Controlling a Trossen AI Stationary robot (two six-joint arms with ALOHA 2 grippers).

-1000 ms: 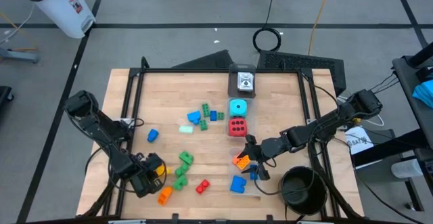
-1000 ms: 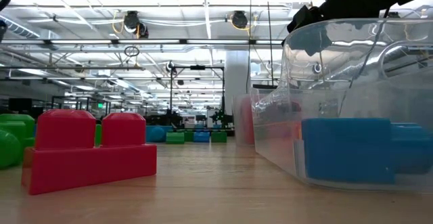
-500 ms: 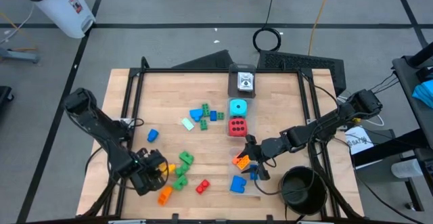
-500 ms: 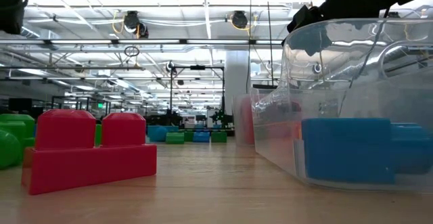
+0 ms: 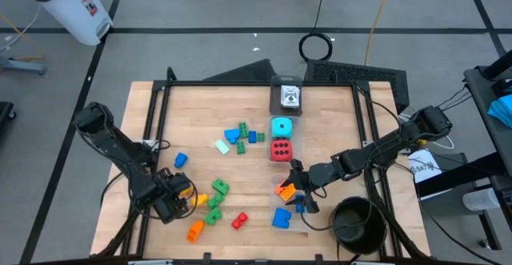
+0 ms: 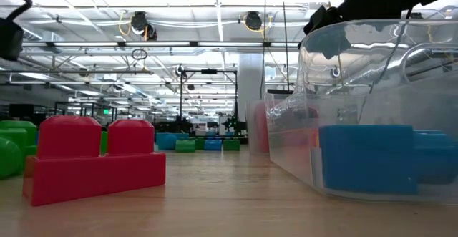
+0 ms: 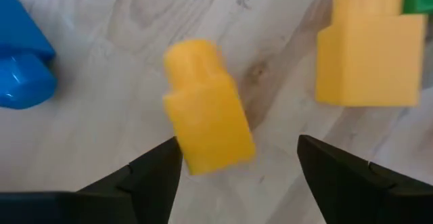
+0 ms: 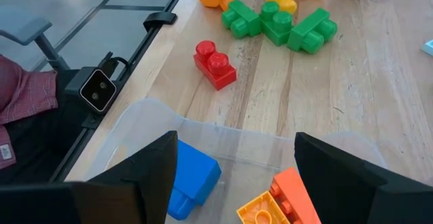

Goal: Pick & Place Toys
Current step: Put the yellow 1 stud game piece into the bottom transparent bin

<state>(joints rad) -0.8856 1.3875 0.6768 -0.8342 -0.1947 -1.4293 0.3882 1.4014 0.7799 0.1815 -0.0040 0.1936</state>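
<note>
The left hand (image 5: 178,198), at seven o'clock on the worktop (image 5: 320,121), had just spread open; its yellow brick (image 7: 206,132) lay released between the fingers, misplaced; the right hand (image 5: 298,189) waited open over the clear box (image 8: 203,143).

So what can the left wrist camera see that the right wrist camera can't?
Only the left wrist view shows the left hand, open, with a small yellow brick lying loose on the wood between its fingers, a bigger yellow brick beside it and a blue brick off to one side.

Only the right wrist view shows the right hand open over a clear box holding a blue brick and an orange brick, plus a red brick and green bricks.

Both show the wooden table and yellow bricks.
</note>
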